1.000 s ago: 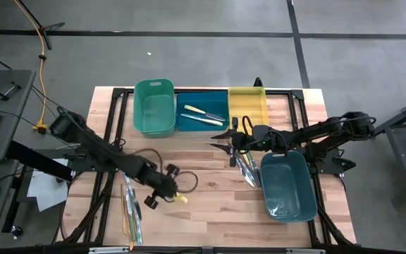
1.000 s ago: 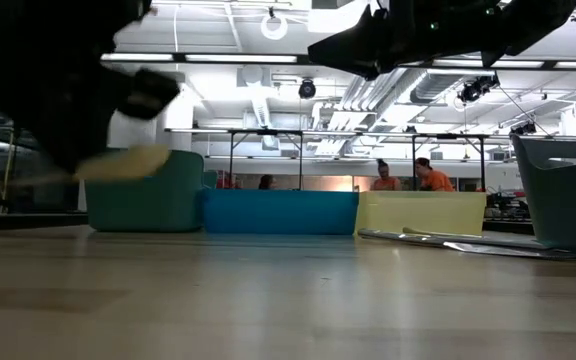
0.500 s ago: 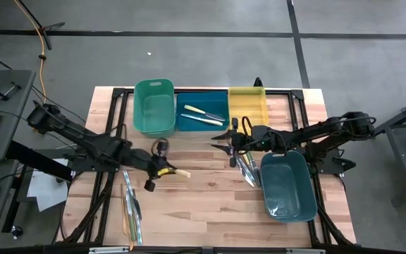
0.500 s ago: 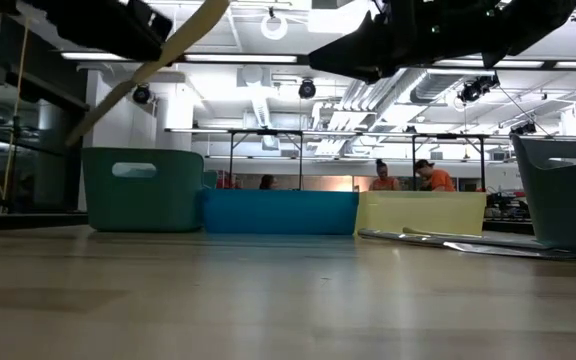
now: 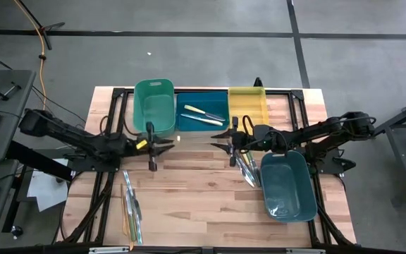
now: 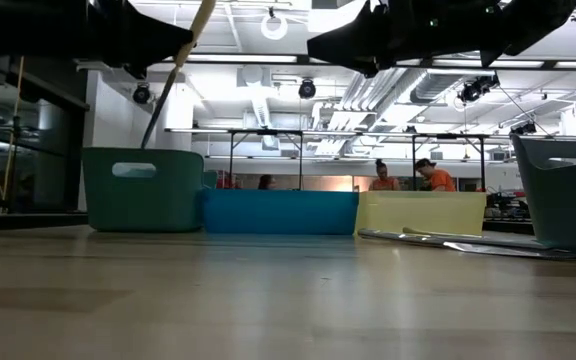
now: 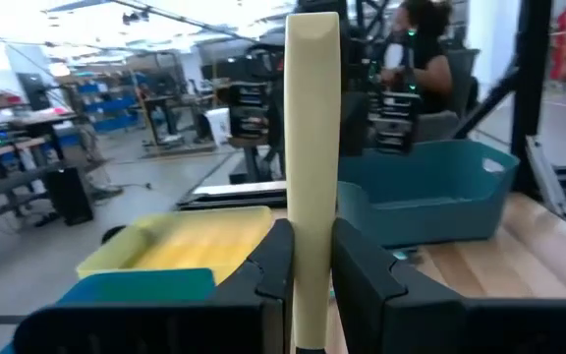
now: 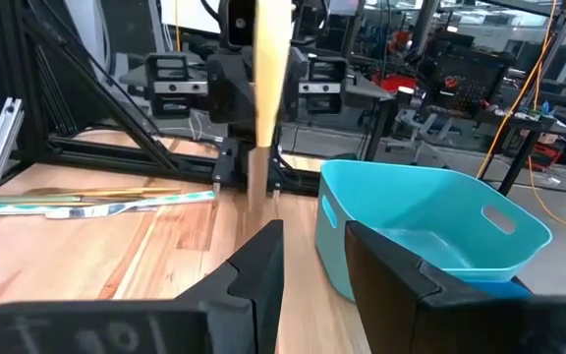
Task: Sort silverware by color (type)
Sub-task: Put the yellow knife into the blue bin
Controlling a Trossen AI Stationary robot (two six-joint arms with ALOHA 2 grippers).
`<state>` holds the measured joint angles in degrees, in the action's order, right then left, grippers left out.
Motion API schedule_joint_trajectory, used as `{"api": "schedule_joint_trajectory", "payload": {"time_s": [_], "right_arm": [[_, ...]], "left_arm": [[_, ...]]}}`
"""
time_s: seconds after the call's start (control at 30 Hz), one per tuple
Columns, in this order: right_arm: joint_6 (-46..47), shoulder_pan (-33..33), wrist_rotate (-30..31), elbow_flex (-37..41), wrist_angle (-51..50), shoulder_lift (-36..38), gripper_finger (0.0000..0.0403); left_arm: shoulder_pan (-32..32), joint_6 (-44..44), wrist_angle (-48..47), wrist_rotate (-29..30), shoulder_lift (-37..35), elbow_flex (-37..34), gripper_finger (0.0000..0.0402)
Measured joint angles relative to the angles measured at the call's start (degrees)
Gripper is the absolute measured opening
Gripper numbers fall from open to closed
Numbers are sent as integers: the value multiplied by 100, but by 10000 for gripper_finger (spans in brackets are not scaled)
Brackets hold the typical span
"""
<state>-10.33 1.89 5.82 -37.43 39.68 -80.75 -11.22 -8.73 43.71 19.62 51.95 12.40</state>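
My left gripper [image 5: 162, 144] hovers in front of the green bin [image 5: 154, 106] and the blue bin [image 5: 203, 121], shut on a pale-yellow-handled utensil [image 6: 173, 75]. Two pale-handled utensils [image 5: 203, 115] lie in the blue bin. A bunch of silverware [image 5: 245, 168] lies on the wood beside the teal bin [image 5: 285, 185]. Another bunch [image 5: 131, 208] lies near the table's left front. My right gripper [image 5: 220, 139] hangs open and empty in front of the yellow bin [image 5: 247, 104], facing the left gripper. My left gripper pinches the utensil's pale yellow handle [image 7: 312, 187] between its two fingers [image 7: 271, 264], coming level from the table's left and lying across it. The utensil is lifted clear and tilted, its pale end [image 6: 205, 12] up and its dark end [image 6: 153, 128] hanging below.
Green, blue and yellow bins stand in a row along the far edge. The teal bin sits at the right front under my right arm. Bare wood lies in the table's middle [image 5: 196, 190]. People sit in the room behind [image 6: 428, 175].
My left gripper has risen and moved from the table's middle front toward the far edge, to just in front of the green and blue bins. It carried the utensil along and turned, so the utensil went from nearly level to steeply tilted.
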Motion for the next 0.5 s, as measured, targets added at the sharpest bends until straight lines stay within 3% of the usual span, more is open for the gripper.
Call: {"api": "schedule_joint_trajectory", "payload": {"time_s": [0.5], "right_arm": [[0, 0, 0, 0, 89, 0, 106]], "left_arm": [[79, 56, -7, 4, 1, -4, 38]]}}
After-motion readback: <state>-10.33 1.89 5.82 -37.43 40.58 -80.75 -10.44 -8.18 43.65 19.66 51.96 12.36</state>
